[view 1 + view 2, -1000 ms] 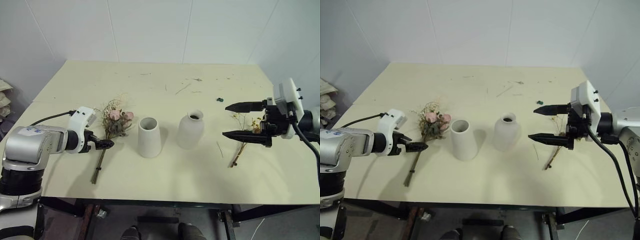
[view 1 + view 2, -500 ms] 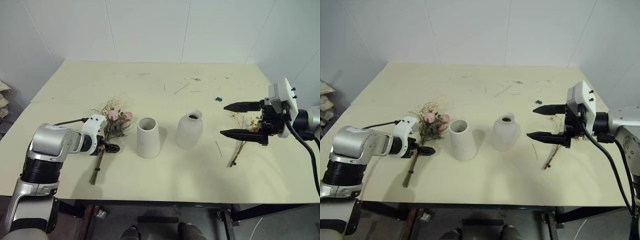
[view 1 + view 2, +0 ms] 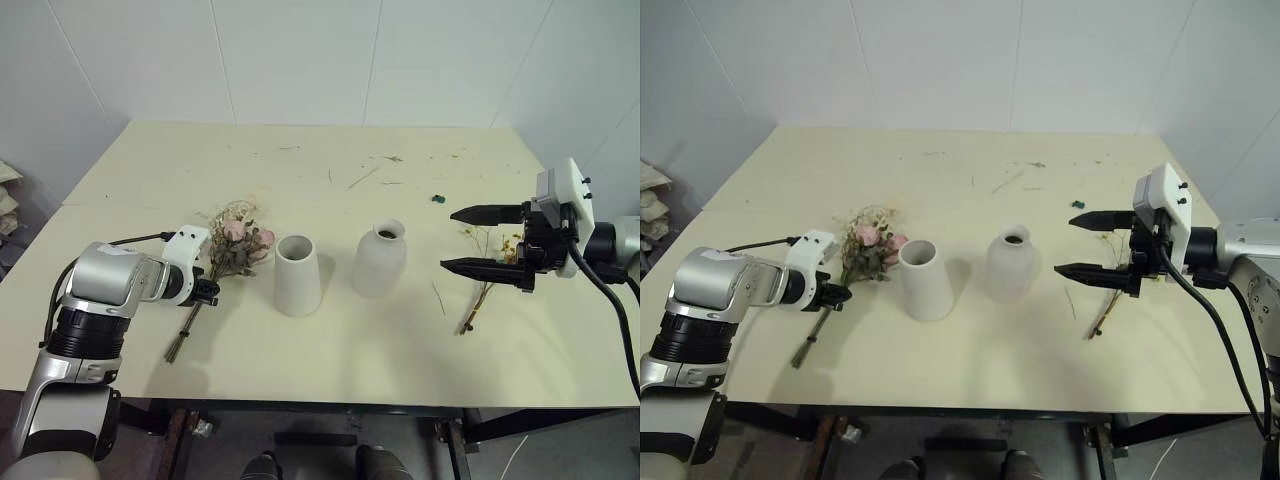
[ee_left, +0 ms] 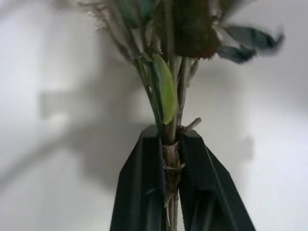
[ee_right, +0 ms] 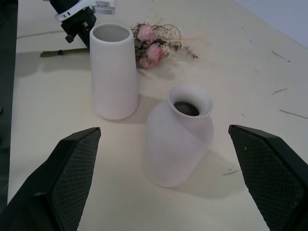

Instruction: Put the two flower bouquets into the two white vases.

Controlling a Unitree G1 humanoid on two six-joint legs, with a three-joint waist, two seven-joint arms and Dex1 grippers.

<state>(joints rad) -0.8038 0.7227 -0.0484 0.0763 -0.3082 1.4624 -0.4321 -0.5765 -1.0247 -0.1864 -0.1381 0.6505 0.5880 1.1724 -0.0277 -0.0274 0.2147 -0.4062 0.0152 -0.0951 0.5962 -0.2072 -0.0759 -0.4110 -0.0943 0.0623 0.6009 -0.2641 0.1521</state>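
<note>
- Your left end effector (image 3: 207,291) is clenched on the stems of the rose bouquet (image 3: 236,249), which lies on the table (image 3: 330,340) just left of the cone vase (image 3: 297,275).
- Your right end effector (image 3: 468,240) hangs released above the yellow-flowered bouquet (image 3: 487,268), which lies right of the rounded vase (image 3: 380,260).

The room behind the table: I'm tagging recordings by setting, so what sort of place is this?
Probably a bare test room or lab, not a home: plain white panelled walls, a pale worktable on a metal frame, set only with two white vases and dried bouquets.
</note>
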